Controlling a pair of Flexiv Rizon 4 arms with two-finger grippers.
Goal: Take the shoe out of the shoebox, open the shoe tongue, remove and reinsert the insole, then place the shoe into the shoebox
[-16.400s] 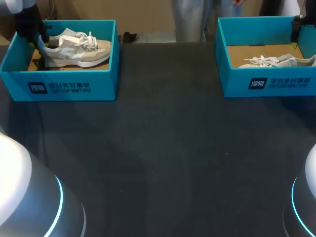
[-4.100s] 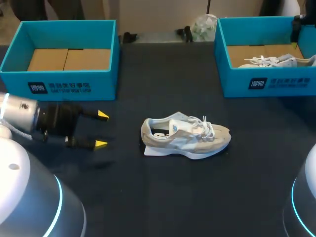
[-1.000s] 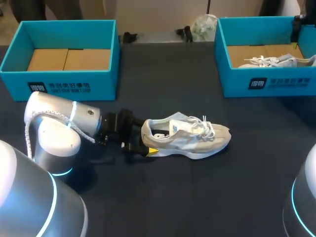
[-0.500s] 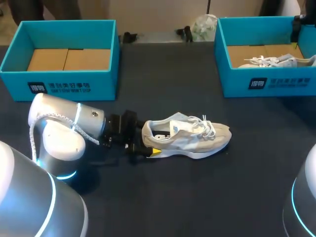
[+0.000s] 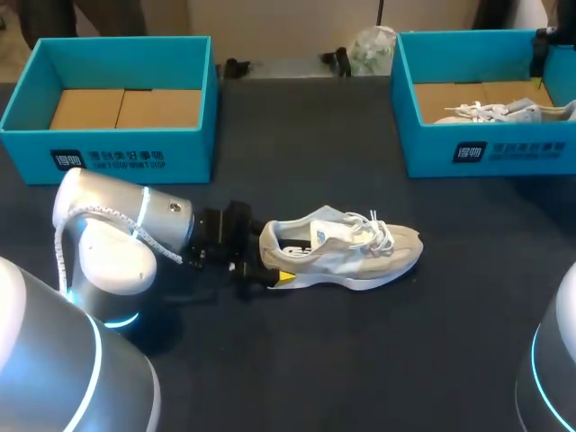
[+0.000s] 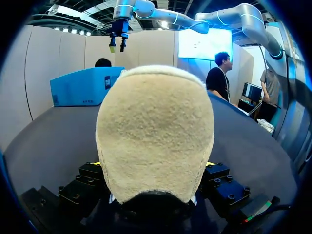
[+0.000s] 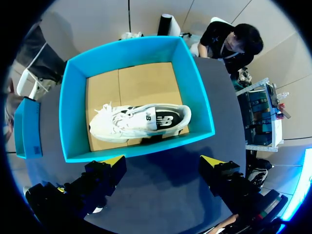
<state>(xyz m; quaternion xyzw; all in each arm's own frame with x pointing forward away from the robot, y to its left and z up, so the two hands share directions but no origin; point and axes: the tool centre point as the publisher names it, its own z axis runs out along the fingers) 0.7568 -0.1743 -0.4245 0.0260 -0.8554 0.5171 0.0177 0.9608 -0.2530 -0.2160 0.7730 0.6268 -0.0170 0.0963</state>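
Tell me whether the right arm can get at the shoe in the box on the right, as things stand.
Probably yes. The right tool hangs open above the open-topped box, and the shoe lies alone on its cardboard floor with nothing over it.

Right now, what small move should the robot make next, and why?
Probably swing the right tool, open above the right-hand box, over to the shoe: it lies on the table with the left tool at its heel, tongue not yet opened.
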